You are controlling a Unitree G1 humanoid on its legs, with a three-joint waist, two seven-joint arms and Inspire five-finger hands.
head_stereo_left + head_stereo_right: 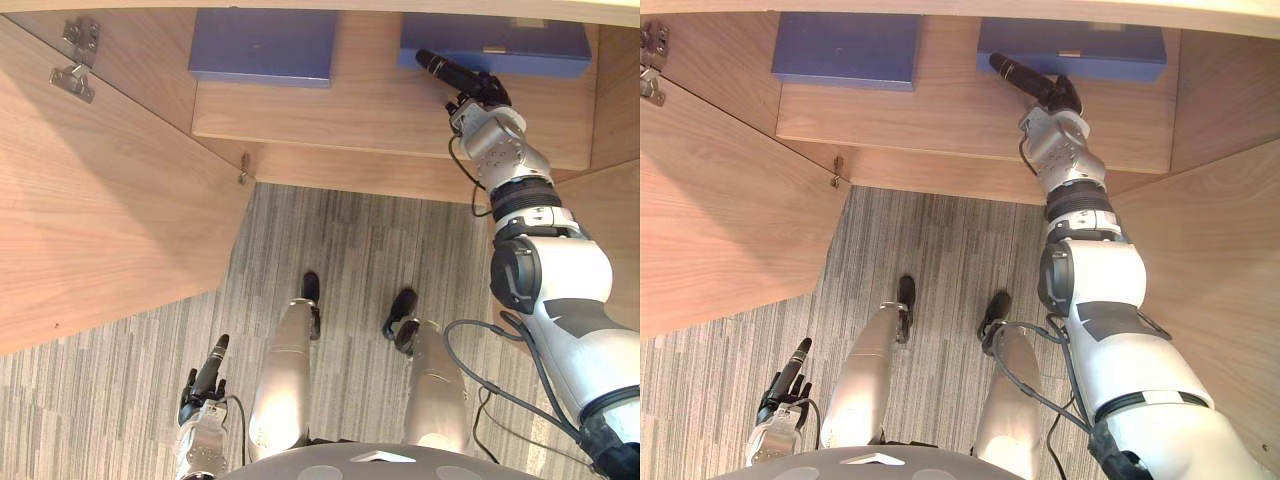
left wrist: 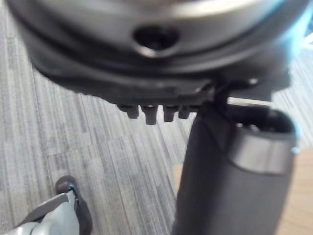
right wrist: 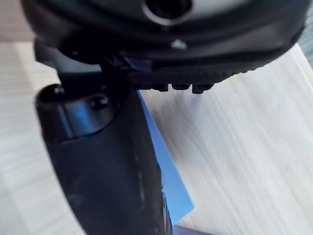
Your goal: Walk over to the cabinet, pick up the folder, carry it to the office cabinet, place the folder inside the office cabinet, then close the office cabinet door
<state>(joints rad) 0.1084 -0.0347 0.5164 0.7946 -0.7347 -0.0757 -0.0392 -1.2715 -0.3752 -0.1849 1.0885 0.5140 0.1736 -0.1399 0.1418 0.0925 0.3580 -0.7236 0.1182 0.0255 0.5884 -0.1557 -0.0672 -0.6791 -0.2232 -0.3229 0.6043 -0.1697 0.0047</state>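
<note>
Left hand (image 1: pixel 205 385) low, idle, fingers straight. Right hand (image 1: pixel 470 88) straight-fingered against folder (image 1: pixel 530 45) edge on shelf (image 1: pixel 350 115), likely nudging it deeper.

A: Two folders up there. The left folder (image 1: pixel 262 45) is a dusky blue, plain all over.
B: The right folder (image 1: pixel 500 45) is the same blue, with a small pale label.
A: The cabinet (image 1: pixel 380 110) is pale honey wood with a fine, straight grain, and the door (image 1: pixel 100 230) matches it.
B: Silvery hinge (image 1: pixel 72 80) on that door.
A: The carpet (image 1: pixel 360 235) is grey, in thin light and dark streaks.
B: Right hand (image 1: pixel 478 90) black, left hand (image 1: pixel 205 385) black too.
</note>
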